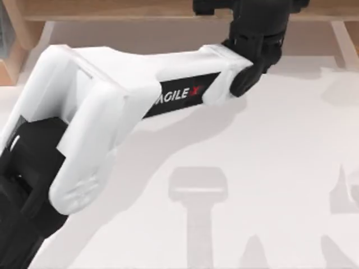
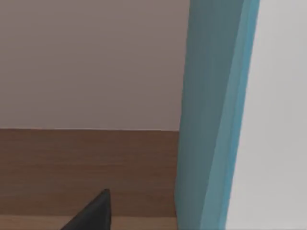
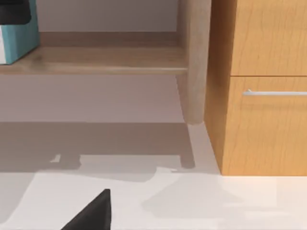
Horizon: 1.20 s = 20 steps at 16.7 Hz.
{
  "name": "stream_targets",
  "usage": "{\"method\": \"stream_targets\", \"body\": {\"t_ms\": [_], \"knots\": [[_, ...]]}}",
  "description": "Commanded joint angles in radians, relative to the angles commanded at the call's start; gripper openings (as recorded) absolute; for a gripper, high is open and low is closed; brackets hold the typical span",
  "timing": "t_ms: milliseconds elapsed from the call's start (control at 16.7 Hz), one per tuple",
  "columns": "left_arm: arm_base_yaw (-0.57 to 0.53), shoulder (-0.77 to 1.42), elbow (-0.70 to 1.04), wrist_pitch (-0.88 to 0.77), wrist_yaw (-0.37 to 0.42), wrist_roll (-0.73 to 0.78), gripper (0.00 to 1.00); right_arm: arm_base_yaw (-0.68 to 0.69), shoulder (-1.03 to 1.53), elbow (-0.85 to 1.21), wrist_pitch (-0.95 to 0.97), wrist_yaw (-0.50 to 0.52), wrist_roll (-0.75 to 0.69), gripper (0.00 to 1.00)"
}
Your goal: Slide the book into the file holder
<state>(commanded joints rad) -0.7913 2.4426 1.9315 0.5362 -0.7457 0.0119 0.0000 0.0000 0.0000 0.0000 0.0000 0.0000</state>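
The light-blue book [image 2: 216,115] stands upright very close in the left wrist view, and the one dark finger [image 2: 96,211] seen there is apart from it. In the right wrist view the book [image 3: 19,38] stands on the wooden shelf board [image 3: 105,60], its white edge showing, with my left gripper [image 3: 12,12] right on top of it. From above, my left arm reaches across the table to the shelf edge, where the left gripper [image 1: 261,25] covers the book. The file holder is out of view. My right gripper is parked low over the table, one finger [image 3: 96,213] showing well off centre.
A long wooden shelf board [image 1: 112,8] runs along the table's far side on a flat upright board. A wooden cabinet with a drawer handle [image 3: 273,92] stands at the right. More wood [image 1: 11,56] sits at the far left. Bare white table [image 1: 269,168] lies in front.
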Motion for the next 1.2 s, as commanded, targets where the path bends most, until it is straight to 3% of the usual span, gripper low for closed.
{"method": "stream_targets", "body": {"t_ms": [480, 1200], "knots": [[0.014, 0.039, 0.073, -0.035, 0.014, -0.001, 1.0, 0.0, 0.0, 0.0, 0.0, 0.0, 0.0, 1.0], [0.014, 0.039, 0.073, -0.035, 0.014, -0.001, 0.1, 0.0, 0.0, 0.0, 0.0, 0.0, 0.0, 1.0]]}}
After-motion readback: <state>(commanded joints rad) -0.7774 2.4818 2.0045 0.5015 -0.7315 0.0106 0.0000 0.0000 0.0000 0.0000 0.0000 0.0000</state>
